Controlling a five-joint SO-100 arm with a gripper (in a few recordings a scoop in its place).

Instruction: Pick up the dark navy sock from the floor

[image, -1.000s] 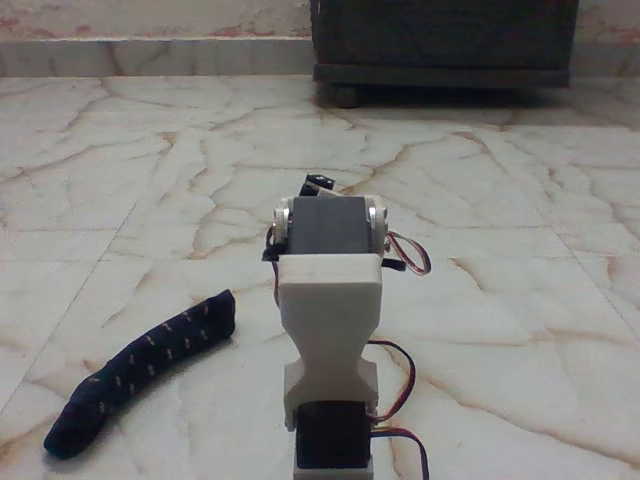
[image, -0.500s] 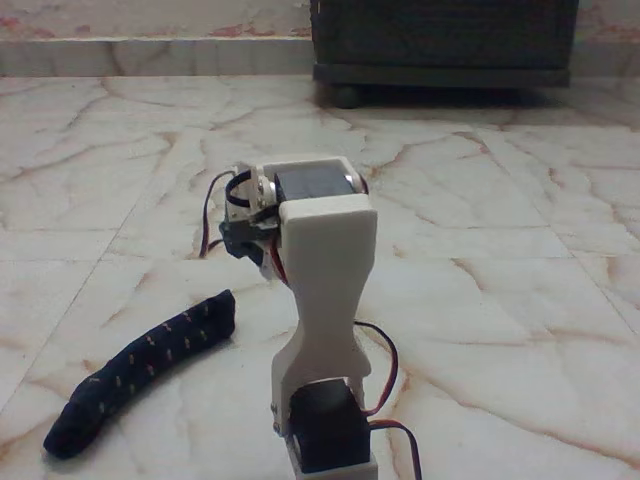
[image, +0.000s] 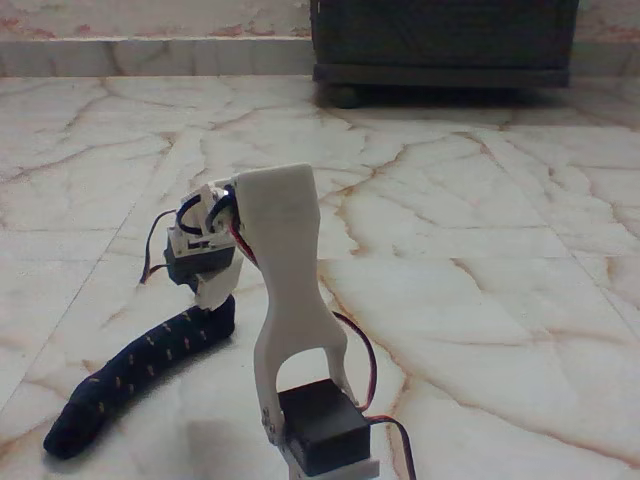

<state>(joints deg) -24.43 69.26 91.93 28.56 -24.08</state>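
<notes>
Swinging left and downward since half a second ago, the white arm now reaches toward the dark navy sock [image: 140, 375]; its hand [image: 210, 290] hangs just above the sock's upper end, possibly touching it; whether the fingers are apart or together I cannot tell; the sock lies curved on the floor [image: 480, 220], unmoved; a dark wooden cabinet [image: 445, 45] stands behind.

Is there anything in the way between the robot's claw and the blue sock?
Nothing visible. The gripper hangs right over the upper end of the dark navy sock, with just bare floor around it.
</notes>
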